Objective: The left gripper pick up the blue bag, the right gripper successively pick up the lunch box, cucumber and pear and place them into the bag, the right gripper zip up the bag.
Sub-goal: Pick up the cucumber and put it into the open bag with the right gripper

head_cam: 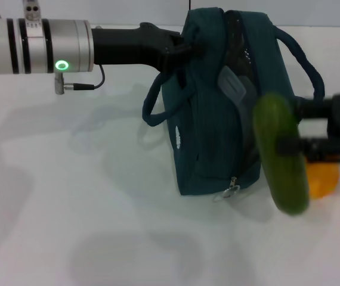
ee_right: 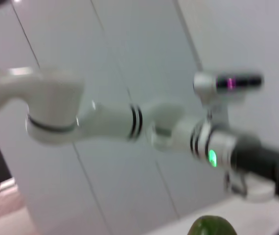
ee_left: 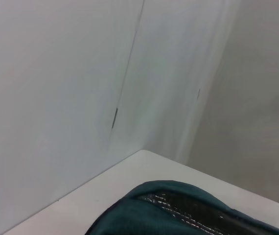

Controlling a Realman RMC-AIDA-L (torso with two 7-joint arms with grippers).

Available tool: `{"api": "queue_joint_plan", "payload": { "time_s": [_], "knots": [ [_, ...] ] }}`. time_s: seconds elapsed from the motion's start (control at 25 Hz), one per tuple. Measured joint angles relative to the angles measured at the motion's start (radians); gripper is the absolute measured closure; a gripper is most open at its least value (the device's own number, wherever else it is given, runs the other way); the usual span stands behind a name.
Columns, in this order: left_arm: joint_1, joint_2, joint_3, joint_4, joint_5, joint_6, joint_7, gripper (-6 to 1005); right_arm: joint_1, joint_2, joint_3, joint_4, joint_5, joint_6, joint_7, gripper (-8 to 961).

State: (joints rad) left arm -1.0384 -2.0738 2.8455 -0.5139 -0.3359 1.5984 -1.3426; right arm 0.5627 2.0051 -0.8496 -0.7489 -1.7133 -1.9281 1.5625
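Note:
The blue bag (head_cam: 218, 107) stands on the white table, its top held up by my left gripper (head_cam: 185, 44), which is shut on a handle at the bag's upper left. The bag's open top with silver lining (ee_left: 188, 208) shows in the left wrist view. My right gripper (head_cam: 292, 146) comes in from the right, shut on the cucumber (head_cam: 281, 154), which hangs upright just beside the bag's right side. The cucumber's tip (ee_right: 212, 226) shows in the right wrist view. The pear (head_cam: 322, 179) lies on the table behind the cucumber. The lunch box is hidden.
The white table (head_cam: 68, 226) stretches wide to the left and front of the bag. A loose handle loop (head_cam: 152, 107) hangs off the bag's left side. White walls (ee_left: 56, 98) stand behind the table.

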Motion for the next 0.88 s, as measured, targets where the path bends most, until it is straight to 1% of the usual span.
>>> {"api": "queue_joint_plan", "payload": {
  "time_s": [0.12, 0.24, 0.36, 0.52, 0.68, 0.88],
  "knots": [
    [0.000, -0.002, 0.000, 0.000, 0.000, 0.000, 0.001, 923, -0.001, 0.007, 0.001, 0.044, 0.126, 0.026, -0.069, 356],
    [-0.002, -0.004, 0.000, 0.000, 0.000, 0.000, 0.001, 924, 0.003, 0.010, -0.003, 0.152, 0.288, 0.063, -0.170, 352],
    [-0.006, -0.006, 0.000, 0.000, 0.000, 0.000, 0.001, 923, 0.018, 0.010, -0.004, 0.218, 0.385, 0.095, -0.222, 348],
    [-0.007, -0.006, 0.000, 0.001, 0.000, 0.000, 0.005, 923, 0.059, 0.011, -0.006, 0.271, 0.417, 0.149, -0.230, 343],
    [-0.009, -0.008, 0.000, 0.020, 0.000, -0.004, 0.016, 924, 0.112, 0.016, -0.006, 0.349, 0.438, 0.180, -0.234, 338],
    [-0.013, -0.008, 0.000, 0.029, 0.000, -0.007, 0.028, 924, 0.135, 0.021, -0.019, 0.378, 0.443, 0.187, -0.243, 331]
  ]
}}
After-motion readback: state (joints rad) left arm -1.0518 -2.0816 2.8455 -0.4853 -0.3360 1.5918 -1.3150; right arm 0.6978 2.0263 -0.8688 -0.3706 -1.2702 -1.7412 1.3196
